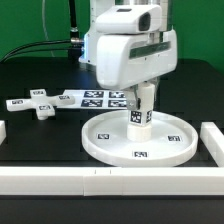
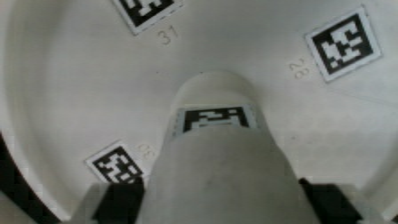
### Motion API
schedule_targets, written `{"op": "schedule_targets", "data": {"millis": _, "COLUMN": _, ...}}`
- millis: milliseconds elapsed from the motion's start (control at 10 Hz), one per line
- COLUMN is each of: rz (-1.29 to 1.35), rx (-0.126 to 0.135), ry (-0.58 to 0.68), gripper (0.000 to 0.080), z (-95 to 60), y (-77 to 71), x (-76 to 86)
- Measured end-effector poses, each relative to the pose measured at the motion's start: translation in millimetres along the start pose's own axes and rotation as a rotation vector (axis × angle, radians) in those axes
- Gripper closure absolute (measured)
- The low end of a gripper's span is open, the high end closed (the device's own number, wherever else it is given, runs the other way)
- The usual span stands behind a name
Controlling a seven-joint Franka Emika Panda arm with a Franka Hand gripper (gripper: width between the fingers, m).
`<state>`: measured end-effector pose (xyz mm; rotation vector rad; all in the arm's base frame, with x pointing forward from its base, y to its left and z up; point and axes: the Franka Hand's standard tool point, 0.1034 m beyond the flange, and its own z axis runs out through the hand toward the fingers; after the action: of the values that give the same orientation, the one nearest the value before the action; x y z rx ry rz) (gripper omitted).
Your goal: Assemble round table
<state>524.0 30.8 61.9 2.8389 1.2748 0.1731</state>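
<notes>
White cylinder post [image 1: 141, 114], seemingly on disc [image 1: 172, 133]

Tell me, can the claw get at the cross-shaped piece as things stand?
Probably not at once: the claw looks shut on the post, upright over the disc. The cross-shaped piece lies apart on the table, nothing over it; once freed, the way seems open.

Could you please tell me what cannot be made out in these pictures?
Exterior view: the post partly hides the far gripper tip.
Wrist view: the post hides part of the disc.
Wrist view: the picture's edge cuts off the fingers, so grip is unclear.
</notes>
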Motion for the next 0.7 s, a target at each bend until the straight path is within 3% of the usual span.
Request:
{"op": "schedule_targets", "data": {"millis": 500, "rz": 0.298, "rx": 0.008, "ry": 0.018, "gripper": 0.039, "z": 0.1, "y": 2.2, "x": 0.0}}
{"op": "schedule_targets", "data": {"millis": 700, "rz": 0.552, "rx": 0.032, "ry": 0.03, "gripper": 0.039, "z": 0.2, "y": 4.2, "x": -2.3}}
